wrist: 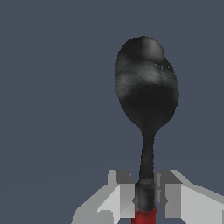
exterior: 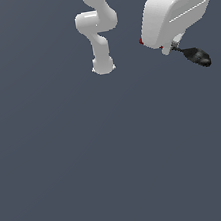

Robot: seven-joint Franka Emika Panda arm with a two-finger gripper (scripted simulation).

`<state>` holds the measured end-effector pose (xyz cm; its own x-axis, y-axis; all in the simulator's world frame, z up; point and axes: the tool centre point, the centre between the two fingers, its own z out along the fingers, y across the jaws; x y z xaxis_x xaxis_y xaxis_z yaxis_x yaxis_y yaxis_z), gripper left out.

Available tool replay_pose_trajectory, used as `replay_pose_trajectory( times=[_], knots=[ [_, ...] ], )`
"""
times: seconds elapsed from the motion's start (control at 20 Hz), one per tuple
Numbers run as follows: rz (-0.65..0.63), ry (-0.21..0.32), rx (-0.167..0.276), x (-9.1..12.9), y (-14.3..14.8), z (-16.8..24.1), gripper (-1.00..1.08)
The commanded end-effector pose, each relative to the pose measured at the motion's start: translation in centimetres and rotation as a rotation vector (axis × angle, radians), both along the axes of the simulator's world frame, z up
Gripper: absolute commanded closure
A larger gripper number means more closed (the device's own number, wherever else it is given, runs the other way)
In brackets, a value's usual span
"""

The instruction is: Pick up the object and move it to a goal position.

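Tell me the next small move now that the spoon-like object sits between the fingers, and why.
Probably keep the tool shut and carry on moving: its fingers clamp the shaft of the object, which hangs off the floor. No goal marker shows, so I can't give a direction.

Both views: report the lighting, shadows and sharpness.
Exterior view: flat, even light on a plain grey ground, no cast shadows, the object small and coarse-edged below the gripper. Wrist view: the object looms large right of centre with a blotchy, low-resolution grey-black texture and no glare; the fingers show soft shading only.
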<state>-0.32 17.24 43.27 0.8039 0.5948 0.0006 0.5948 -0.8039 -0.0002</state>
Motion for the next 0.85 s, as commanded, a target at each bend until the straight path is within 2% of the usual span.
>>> replay_pose_trajectory(
  times=[0.0,0.35,0.8],
  knots=[
    [-0.001,0.001,0.0,0.2,0.7,1.3,1.08],
    [-0.001,0.001,0.0,0.7,1.8,3.3,1.08],
    [-0.001,0.001,0.0,0.9,2.3,4.1,1.08]
  ],
)
